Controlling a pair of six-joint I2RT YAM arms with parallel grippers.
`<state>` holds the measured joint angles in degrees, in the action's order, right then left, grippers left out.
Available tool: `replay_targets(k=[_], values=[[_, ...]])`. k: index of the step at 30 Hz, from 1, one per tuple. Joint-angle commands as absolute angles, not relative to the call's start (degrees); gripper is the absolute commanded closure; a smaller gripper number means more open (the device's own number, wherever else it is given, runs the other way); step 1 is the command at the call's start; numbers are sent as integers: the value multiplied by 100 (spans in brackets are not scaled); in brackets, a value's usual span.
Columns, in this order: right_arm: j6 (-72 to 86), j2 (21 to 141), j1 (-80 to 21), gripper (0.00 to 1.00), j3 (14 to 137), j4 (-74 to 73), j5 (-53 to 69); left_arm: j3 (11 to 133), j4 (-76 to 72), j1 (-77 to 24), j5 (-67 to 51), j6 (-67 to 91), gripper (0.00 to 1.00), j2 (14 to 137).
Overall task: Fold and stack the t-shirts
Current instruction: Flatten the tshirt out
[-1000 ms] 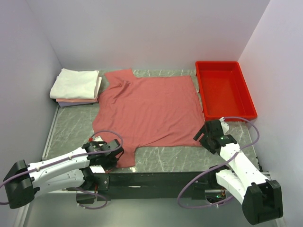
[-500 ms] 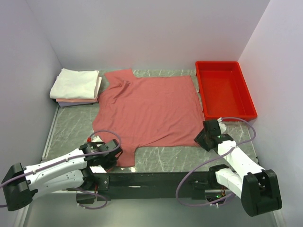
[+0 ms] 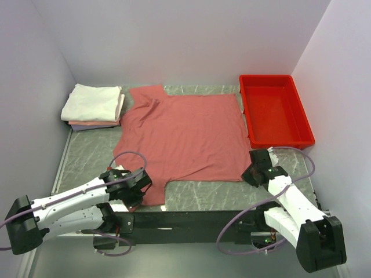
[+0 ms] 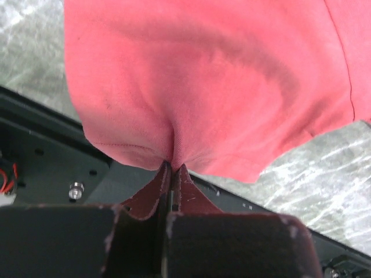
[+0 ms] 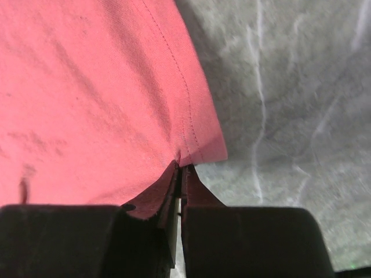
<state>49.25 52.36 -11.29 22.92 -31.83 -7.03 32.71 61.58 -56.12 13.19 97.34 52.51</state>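
While left fingers (image 4: pixel 145 200), right fingers (image 5: pixel 153 200) pinch salmon shirt (image 3: pixel 185 136), stack (image 3: pixel 93 104), tray (image 3: pixel 277 77) flank it.

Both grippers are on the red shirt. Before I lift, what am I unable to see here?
- Left wrist view: the left gripper is shut on the red t-shirt; its pads hide how deep the cloth sits.
- Right wrist view: same for the right gripper near the hem corner.
- Top view: both arms' wrists cover the fingertips.
- Top view: the folded stack is too small to count its shirts.
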Motion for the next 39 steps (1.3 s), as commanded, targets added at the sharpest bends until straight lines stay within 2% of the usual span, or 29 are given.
replay_targets(k=[1, 9, 13, 20, 31, 39], values=[[4825, 5054, -1107, 98, 2479, -3700, -695, 3577, 6635, -5704, 1011, 9756, 99, 5335], [4816, 4650, -1107, 98, 2593, -4332, -553, 3806, 7452, -6617, 677, 10572, 99, 5405], [4808, 4421, -1116, 96, 2646, -4544, -641, 3683, 7226, -6943, 501, 10802, 99, 5414], [4658, 4508, -1116, 97, 2619, -4245, -387, 4174, 7278, -6996, 1221, 10837, 99, 5660], [4439, 4886, -1107, 97, 3233, -3999, -369, 4421, 6892, -6759, 2294, 10478, 99, 4852], [4280, 5071, -1107, 97, 3709, -4025, -588, 4658, 5951, -5600, 2286, 8852, 100, 5430]])
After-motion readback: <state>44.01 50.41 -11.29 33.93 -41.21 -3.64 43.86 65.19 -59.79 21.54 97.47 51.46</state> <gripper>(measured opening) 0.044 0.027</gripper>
